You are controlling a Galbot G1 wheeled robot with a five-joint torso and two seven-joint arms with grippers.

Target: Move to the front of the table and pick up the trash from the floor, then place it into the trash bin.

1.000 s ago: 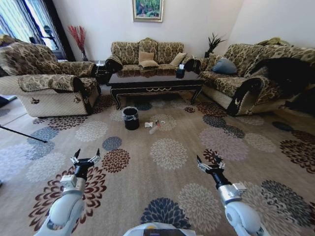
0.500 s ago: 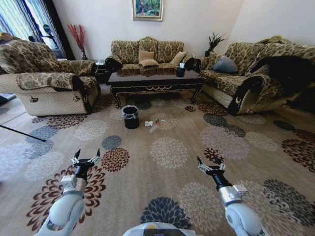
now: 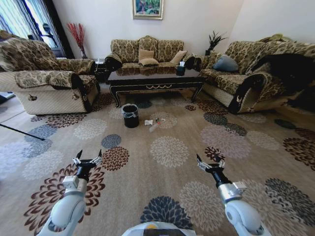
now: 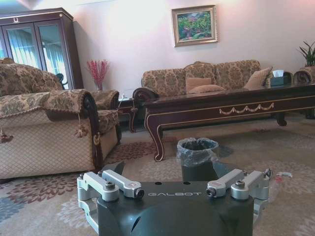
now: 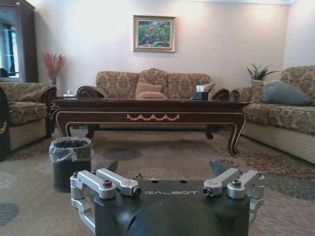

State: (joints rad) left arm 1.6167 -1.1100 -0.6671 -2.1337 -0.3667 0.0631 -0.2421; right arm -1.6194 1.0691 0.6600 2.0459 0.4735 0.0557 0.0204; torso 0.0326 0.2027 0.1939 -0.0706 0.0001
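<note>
The dark glossy table point(image 3: 155, 82) stands ahead, in front of the back sofa. On the patterned carpet floor point(image 3: 170, 152) before it sits the black lined trash bin point(image 3: 130, 116). The trash lies just right of the bin: crumpled white paper point(image 3: 148, 123) and a clear bottle point(image 3: 155, 127). My left gripper point(image 3: 88, 158) and right gripper point(image 3: 210, 163) hover low over the carpet near me, both open and holding nothing, well short of the trash. The left wrist view has the bin point(image 4: 198, 156), table point(image 4: 221, 102) and litter point(image 4: 284, 174); the right wrist view has the bin point(image 5: 71, 162) and table point(image 5: 150, 107).
A patterned armchair point(image 3: 47, 83) flanks the left and a long sofa point(image 3: 246, 83) the right. A dark tissue box point(image 3: 180, 70) sits on the table. A thin dark rod point(image 3: 19, 132) lies on the floor at left. Open carpet stretches between me and the bin.
The whole head view has shifted slightly as the camera tilted down a little. Both arms hold the same pose, grippers open as before.
</note>
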